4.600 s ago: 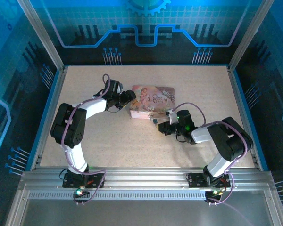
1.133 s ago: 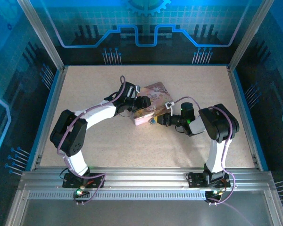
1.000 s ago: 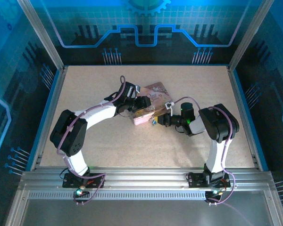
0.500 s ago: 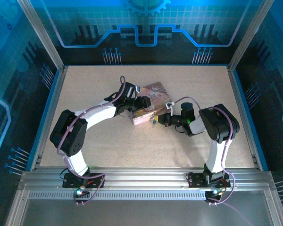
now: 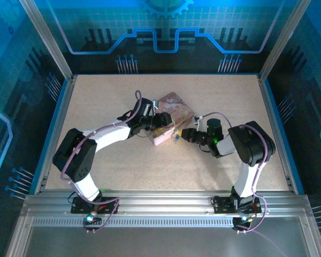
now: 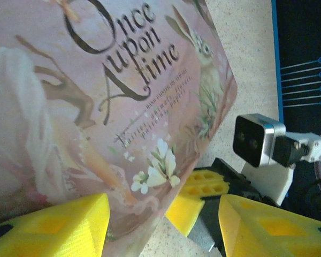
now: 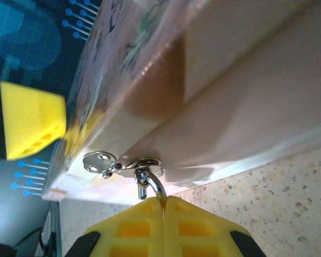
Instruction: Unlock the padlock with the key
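Right end effector (image 7: 163, 217) clamped on padlock (image 7: 155, 187) shackle, hooked in tin (image 7: 241, 107) hasp just above; tin shut, contents hidden. Left end effector (image 6: 165, 214) spread, straddling tin corner.

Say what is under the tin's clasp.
The padlock, its thin shackle running from the clasp into the right gripper's shut jaws, its body hanging outside them.

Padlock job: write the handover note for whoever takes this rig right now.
Left hand: open, straddling a corner of the pink tin.
Right hand: shut on the padlock. Its shackle is hooked through the tin's hasp, and its body hangs outside the pads.
Done: lock grasped, tin flanked.
Left: unlocking. Whether the key is in the lock cannot be told.
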{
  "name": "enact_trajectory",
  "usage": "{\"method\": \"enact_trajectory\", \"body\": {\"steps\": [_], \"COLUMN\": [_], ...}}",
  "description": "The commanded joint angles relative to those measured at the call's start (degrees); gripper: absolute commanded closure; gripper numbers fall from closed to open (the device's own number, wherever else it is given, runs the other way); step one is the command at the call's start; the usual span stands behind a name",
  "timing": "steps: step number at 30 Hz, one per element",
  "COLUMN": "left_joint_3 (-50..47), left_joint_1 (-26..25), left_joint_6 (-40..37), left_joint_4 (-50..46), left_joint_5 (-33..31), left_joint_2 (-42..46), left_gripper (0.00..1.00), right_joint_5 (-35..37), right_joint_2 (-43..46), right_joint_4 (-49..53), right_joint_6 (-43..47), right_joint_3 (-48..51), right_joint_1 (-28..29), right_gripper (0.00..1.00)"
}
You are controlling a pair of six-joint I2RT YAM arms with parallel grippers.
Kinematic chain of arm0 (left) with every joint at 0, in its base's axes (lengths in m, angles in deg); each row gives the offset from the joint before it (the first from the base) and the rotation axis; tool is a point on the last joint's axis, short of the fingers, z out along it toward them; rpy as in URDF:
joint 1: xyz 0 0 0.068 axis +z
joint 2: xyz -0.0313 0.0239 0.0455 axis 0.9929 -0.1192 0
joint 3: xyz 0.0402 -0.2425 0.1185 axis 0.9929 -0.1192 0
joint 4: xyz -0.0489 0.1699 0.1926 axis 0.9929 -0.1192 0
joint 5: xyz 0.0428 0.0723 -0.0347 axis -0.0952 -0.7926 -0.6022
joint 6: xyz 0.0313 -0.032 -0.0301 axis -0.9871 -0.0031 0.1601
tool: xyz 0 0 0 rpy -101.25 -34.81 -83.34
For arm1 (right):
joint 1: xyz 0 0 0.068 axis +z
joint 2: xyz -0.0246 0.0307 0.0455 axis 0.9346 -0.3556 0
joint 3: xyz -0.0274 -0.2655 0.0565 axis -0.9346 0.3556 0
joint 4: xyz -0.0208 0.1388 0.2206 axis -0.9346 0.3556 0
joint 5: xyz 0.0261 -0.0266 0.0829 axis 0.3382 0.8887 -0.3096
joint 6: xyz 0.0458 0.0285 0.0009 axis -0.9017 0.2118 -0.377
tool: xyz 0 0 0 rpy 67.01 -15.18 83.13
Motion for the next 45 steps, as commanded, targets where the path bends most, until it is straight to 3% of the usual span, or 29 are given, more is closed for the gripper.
{"method": "enact_trajectory", "body": {"steps": [1, 17, 28, 32, 38, 42, 45], "left_joint_3": [-2.53, -3.73, -4.51, -4.88, -5.59, -4.08, -3.47], "left_joint_1": [-1.67, -2.94, -2.63, -1.28, 1.23, 2.28, 2.77], "left_joint_6": [2.52, 3.71, 3.35, 2.63, 1.77, -0.18, -1.94], "left_joint_4": [-5.21, -4.88, -5.53, -6.6, -5.1, -4.87, -5.13], "left_joint_5": [-0.04, -0.35, -1.14, -1.67, -0.66, -0.54, -1.56], "left_joint_2": [0.26, -0.59, 0.25, 1.53, 3.97, 6.77, 10.16], "left_gripper": [0.41, 0.4, 0.36, 0.35, 0.32, 0.23, 0.16], "right_joint_5": [4.37, 12.08, 13.69, 14.12, 13.11, 9.77, 11.92], "right_joint_2": [2.2, 4.5, 5.09, 15.03, 31.62, 36.64, 37.96], "right_joint_4": [-3.72, 1.62, 3.08, 15.42, 48.47, 63.13, 72.09], "right_joint_6": [-4.98, -9.51, -6.93, 1.09, 16.47, 19.84, 22.02], "right_joint_3": [0.66, -3.37, -4.64, -2.27, -4.94, -5.47, -5.75], "right_joint_1": [0.53, 0.87, -0.78, -2.6, -2.55, -1.58, 1.15], "right_gripper": [1.0, 1.0, 1.0, 1.0, 1.0, 1.0, 1.0]}}
